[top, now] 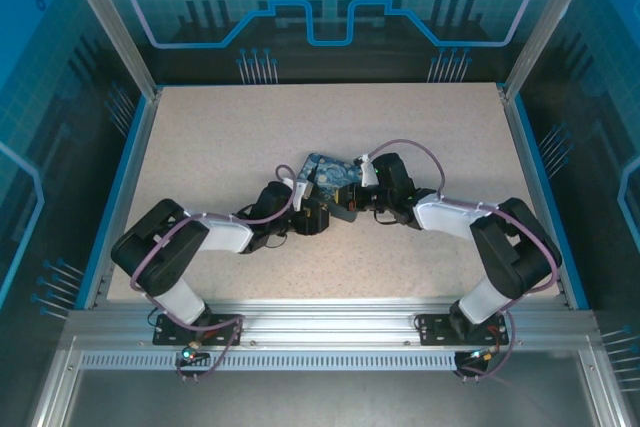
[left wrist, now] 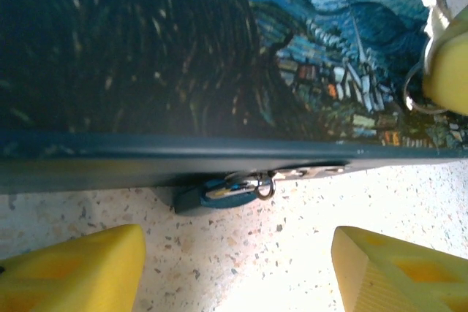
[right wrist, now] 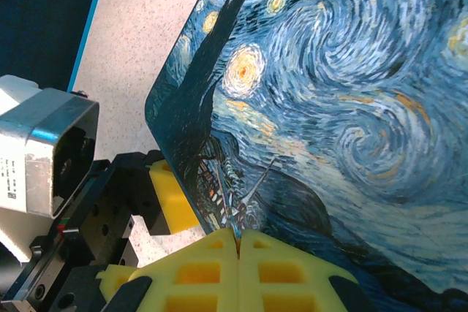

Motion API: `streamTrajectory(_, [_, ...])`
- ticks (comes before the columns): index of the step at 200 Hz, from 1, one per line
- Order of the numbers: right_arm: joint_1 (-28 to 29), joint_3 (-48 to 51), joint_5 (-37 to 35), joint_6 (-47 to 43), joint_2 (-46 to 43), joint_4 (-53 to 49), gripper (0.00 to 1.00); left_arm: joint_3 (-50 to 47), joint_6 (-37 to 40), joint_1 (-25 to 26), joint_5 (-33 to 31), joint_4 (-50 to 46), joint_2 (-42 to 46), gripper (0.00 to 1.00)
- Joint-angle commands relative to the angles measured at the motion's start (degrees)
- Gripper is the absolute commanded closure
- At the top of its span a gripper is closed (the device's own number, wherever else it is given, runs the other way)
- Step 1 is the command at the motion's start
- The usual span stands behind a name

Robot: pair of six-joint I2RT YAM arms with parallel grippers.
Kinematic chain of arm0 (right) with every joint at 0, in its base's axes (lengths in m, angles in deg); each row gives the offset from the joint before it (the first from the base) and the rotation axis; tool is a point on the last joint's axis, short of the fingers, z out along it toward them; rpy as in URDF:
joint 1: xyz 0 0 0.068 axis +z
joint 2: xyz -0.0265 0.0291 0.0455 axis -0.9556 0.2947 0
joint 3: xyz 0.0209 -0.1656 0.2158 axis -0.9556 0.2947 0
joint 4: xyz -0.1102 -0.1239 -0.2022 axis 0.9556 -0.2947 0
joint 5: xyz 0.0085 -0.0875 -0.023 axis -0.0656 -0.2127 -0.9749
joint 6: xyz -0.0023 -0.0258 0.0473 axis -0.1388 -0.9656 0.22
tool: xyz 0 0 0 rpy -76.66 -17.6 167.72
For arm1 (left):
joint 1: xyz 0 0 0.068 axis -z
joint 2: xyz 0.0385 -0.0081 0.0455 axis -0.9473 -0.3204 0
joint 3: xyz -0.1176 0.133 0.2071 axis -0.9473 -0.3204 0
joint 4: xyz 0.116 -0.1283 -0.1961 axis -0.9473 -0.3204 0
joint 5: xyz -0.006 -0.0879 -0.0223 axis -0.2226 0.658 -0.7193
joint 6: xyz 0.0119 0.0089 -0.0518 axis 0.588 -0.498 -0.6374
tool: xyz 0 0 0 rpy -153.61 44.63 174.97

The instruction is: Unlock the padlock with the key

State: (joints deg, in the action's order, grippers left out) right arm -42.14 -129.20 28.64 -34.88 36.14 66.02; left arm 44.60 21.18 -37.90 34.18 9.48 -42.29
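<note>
Now, small blue-grey padlock (left wrist: 219, 195) w/ thin metal shackle lies at near-left edge of starry-print rectangular tin (left wrist: 146, 56), just ahead of your wide-open left gripper (left wrist: 238, 253). Your right gripper (right wrist: 238, 245) is pinched shut, apparently on thin dark key (right wrist: 235, 231). Padlock's hard, slick, prob. light: grip body's flat sides.

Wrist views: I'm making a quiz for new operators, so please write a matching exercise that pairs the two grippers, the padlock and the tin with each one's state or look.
Things:
1. left gripper
2. right gripper
3. padlock
4. tin

States or looks:
A. starry-night print, blue and yellow
B. jaws wide apart
C. blue-grey, lying against the tin's lower edge
D. jaws shut on a thin sliver, likely the key

Pairs: 1-B; 2-D; 3-C; 4-A
</note>
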Motion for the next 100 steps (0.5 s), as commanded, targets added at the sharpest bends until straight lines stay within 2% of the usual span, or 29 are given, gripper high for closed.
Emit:
streamTrajectory(1, [0.7, 1.2, -1.1, 0.0, -0.7, -5.1, 1.0, -1.1, 2.6, -0.5, -0.8, 5.2, -1.1, 0.31])
streamTrajectory(100, [0.7, 1.3, -1.4, 0.1, -0.5, -5.2, 1.0, -0.1, 1.5, -0.5, 0.4, 11.4, -6.4, 0.34])
